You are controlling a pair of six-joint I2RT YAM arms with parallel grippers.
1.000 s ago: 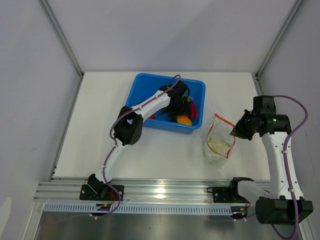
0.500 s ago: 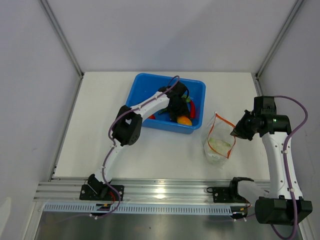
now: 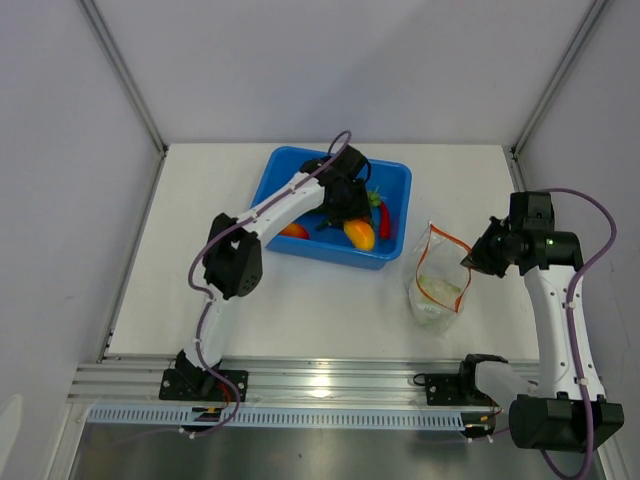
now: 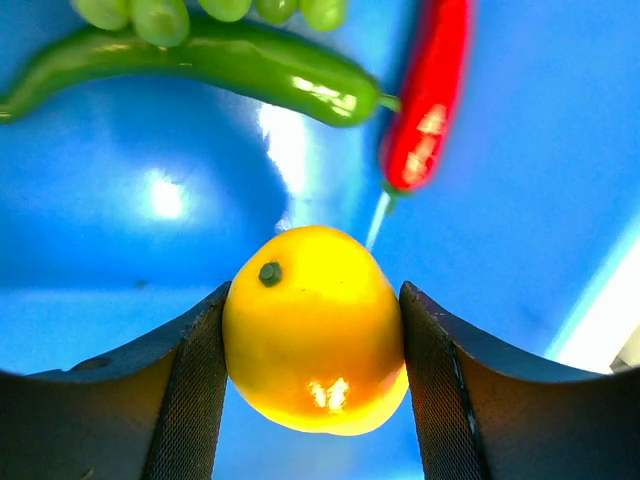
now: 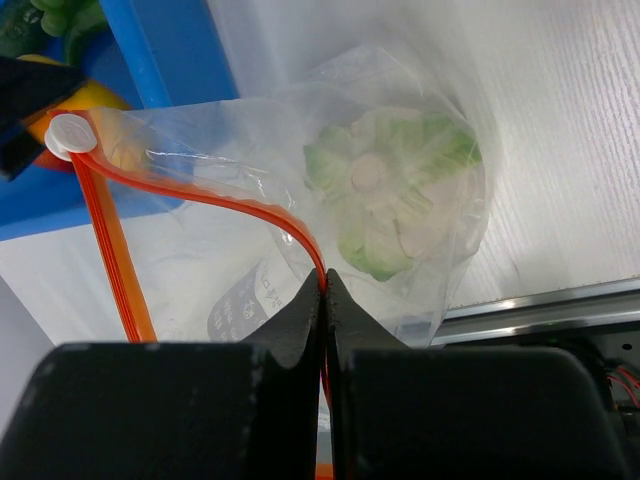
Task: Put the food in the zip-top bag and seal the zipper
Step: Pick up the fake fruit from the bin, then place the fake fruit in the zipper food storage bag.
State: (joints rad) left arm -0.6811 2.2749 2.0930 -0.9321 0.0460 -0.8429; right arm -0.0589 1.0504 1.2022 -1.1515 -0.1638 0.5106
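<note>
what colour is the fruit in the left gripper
Yellow-orange fruit, clearest in the left wrist view.

top view overhead, far; wrist views close (all share blue tub [image 3: 285, 180]).

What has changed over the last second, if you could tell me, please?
The left arm swung its elbow leftward, and the yellow fruit gripped in its jaws shifted slightly left in the tub. The right arm kept pinching the bag, which stayed put.
</note>
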